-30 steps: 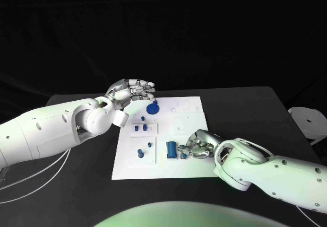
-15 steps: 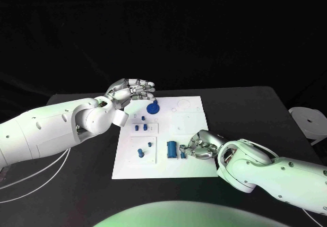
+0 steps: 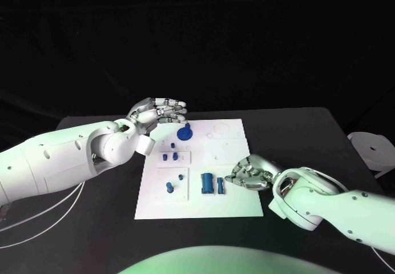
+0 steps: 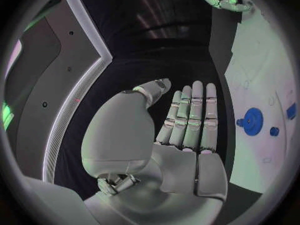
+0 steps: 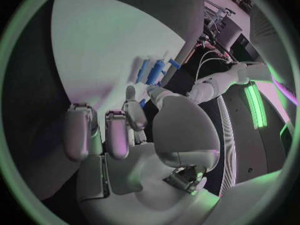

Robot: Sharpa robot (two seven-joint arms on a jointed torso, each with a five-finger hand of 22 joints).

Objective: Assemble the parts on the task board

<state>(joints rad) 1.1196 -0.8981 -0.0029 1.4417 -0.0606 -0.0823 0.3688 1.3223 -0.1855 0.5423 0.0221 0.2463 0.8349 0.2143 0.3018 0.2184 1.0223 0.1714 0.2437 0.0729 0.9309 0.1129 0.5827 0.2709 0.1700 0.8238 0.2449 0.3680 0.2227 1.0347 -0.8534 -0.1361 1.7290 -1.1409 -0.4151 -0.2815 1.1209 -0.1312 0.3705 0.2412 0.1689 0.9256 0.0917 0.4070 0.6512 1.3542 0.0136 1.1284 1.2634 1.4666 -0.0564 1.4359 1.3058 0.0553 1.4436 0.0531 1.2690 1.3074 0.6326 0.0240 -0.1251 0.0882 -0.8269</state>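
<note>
Blue cylinder at 9 o'clock of empty, curled right hand; approach slowly advised. Left hand wide, w/o load.

White task board lies flat mid-desk. A round blue disc sits at its far end, small blue pegs stand just nearer, and two upright-lying blue cylinders rest side by side further toward the robot.
</note>
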